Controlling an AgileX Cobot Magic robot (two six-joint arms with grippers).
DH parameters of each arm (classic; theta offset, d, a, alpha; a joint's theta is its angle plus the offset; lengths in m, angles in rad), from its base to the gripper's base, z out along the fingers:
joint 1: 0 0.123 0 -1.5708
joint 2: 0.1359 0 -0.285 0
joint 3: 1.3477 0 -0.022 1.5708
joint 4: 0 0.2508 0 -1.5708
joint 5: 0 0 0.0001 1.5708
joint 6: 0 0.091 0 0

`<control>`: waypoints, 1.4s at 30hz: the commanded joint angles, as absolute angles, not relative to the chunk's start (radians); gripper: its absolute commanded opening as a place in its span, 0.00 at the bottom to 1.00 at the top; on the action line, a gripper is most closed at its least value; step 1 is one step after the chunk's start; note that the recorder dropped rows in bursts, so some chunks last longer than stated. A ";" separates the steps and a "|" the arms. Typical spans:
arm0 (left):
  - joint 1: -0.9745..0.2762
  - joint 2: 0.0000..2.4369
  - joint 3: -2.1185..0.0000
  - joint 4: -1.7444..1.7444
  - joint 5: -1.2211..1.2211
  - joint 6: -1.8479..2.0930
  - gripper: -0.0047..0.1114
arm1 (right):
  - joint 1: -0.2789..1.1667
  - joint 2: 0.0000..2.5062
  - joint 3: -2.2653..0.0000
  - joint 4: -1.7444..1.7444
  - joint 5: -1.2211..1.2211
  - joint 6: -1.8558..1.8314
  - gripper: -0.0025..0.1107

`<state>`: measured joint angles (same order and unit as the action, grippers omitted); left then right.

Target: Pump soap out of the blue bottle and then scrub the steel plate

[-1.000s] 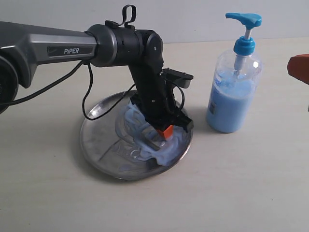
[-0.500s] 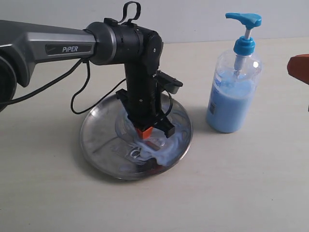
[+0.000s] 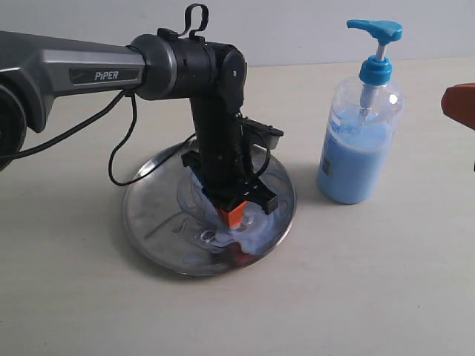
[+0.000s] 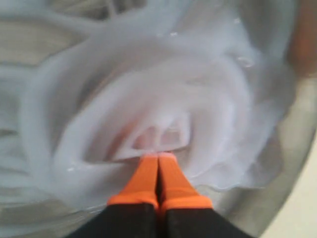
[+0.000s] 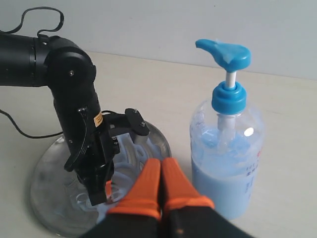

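The steel plate [image 3: 148,215] lies on the table, smeared with pale blue soap [image 3: 256,233]. My left gripper [image 3: 232,216] points down into the plate's right half, its orange fingers shut and their tips in the soap. In the left wrist view the shut left gripper [image 4: 158,156] touches a swirl of soap [image 4: 148,94] near the plate's middle. The blue bottle [image 3: 360,148] stands upright to the right of the plate. My right gripper [image 5: 161,161] is shut and empty, held off the table short of the bottle [image 5: 228,163] and the plate [image 5: 49,203]. Only its orange edge [image 3: 460,104] shows in the exterior view.
The left arm's black cable [image 3: 119,148] loops down beside the plate's back-left rim. The bottle's pump head [image 3: 375,30] points left, toward the plate. A beige tabletop [image 3: 356,297] spreads around both things, with a pale wall behind.
The left gripper has slid from the plate's right rim toward its centre, then a little toward the front, and its wrist has turned. The soap smear has changed shape. The bottle and the right gripper have stayed put.
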<state>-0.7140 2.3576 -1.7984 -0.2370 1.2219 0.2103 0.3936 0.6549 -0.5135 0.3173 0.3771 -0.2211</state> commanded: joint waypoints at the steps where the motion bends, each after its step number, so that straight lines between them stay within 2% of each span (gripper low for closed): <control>1: -0.718 2.369 -1.791 -0.377 1.221 0.261 0.04 | 0.394 0.652 -0.514 0.321 0.370 -0.225 0.02; 5: -0.718 2.369 -1.791 -0.421 1.221 0.261 0.04 | 0.394 0.652 -0.514 0.321 0.370 -0.227 0.02; 19: -0.718 2.388 -1.791 -0.423 0.923 0.255 0.04 | 0.394 0.652 -0.514 0.321 0.368 -0.227 0.02; 32: -0.716 2.402 -1.791 -0.104 0.966 0.067 0.04 | 0.394 0.652 -0.514 0.321 0.368 -0.227 0.02; 42: -0.714 2.362 -1.791 0.080 1.090 0.041 0.04 | 0.394 0.652 -0.514 0.321 0.368 -0.227 0.02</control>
